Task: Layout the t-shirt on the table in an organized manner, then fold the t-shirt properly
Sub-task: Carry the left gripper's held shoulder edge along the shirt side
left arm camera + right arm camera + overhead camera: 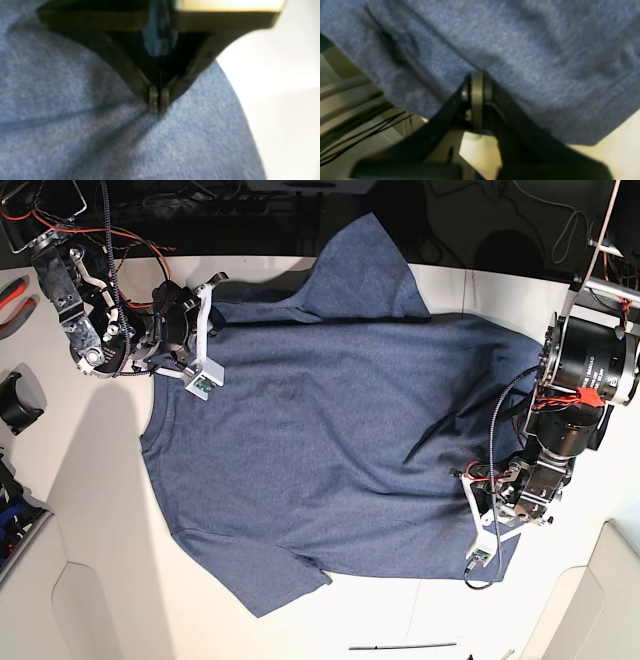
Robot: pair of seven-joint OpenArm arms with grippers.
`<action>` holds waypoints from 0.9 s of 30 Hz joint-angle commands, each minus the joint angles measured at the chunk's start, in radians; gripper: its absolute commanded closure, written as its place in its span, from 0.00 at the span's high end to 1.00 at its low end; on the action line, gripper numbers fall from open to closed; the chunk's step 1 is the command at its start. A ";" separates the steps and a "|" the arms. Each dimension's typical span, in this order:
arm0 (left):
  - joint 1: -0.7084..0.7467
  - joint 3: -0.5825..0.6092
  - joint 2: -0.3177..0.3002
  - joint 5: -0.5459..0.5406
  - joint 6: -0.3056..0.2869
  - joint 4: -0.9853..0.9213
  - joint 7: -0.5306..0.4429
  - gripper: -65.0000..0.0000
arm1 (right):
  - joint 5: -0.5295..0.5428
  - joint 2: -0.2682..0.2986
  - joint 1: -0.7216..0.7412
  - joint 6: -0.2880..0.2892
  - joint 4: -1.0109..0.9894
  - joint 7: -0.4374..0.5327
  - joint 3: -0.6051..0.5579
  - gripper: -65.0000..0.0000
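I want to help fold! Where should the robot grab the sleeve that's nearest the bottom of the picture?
Probably the sleeve's open cuff edge, coming in from the bare table side. That edge lies flat and free of both arms, so fingers could likely slip under it there and pinch thin fabric of the t-shirt.

t-shirt (330, 430): heathered slate-blue knit cloth, matt, soft, slightly fuzzy up close, shallow wrinkles. desk (110, 510): smooth white hard surface, faint sheen, thin dark seam lines. left gripper (159, 100): matt black plastic body, fingers (153, 98) look like dull grey rubbery pads. right gripper (477, 100): same matt black plastic, grey pad with a smooth finish. arm brackets (205, 330) by the wrist cameras: white plastic, smooth. arm joint housing (590, 360): dark metal-looking, semi-gloss. cables (500, 420): black, glossy sheath
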 commanded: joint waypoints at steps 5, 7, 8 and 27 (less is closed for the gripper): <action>-0.039 0.051 -0.011 0.088 0.115 0.011 -0.184 0.00 | -0.055 0.013 -0.002 -0.011 -0.002 -0.045 0.004 0.00; -0.043 0.053 -0.011 0.112 0.155 0.012 -0.267 0.00 | -0.054 0.013 -0.003 -0.011 -0.002 -0.045 0.004 0.00; -0.048 0.053 -0.011 0.116 0.169 0.012 -0.292 0.00 | -0.054 0.013 -0.003 -0.011 -0.002 -0.045 0.004 0.00; -0.166 -0.096 -0.168 -0.677 -0.529 0.021 0.118 0.00 | 0.011 -0.075 0.144 -0.037 0.001 0.072 0.108 0.00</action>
